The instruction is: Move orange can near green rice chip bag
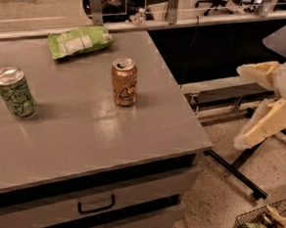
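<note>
**Operator:** Report the gripper [241, 105] state

**Technician:** The gripper hangs off the right side of the table [82, 146], over the floor. Its two pale fingers [267, 122] stand apart, with nothing between them.

**Operator:** List the hazards from this position

**Technician:** These are judgements, not observations:
1. The approach must cross the table's right edge. Too low a path would strike that edge or the drawer front below it.
2. The orange can [124, 83] is slim and upright on a smooth top. A finger arriving off-centre would probably tip it or slide it away.
3. The green rice chip bag [79, 41] lies flat and crinkled at the far edge. A can set down on it would likely not stand, so the release point should be bare tabletop just beside the bag.
4. The green can [15, 91] near the left edge is a possible wrong target.

**Operator:** Locate the orange can relative to the jaws

**Technician:** It is well apart from them, toward the left of the camera view, standing right of the table's middle. Only bare tabletop and the table edge lie between. The bag lies beyond the can, farther back and to the left, near it but not touching
</note>
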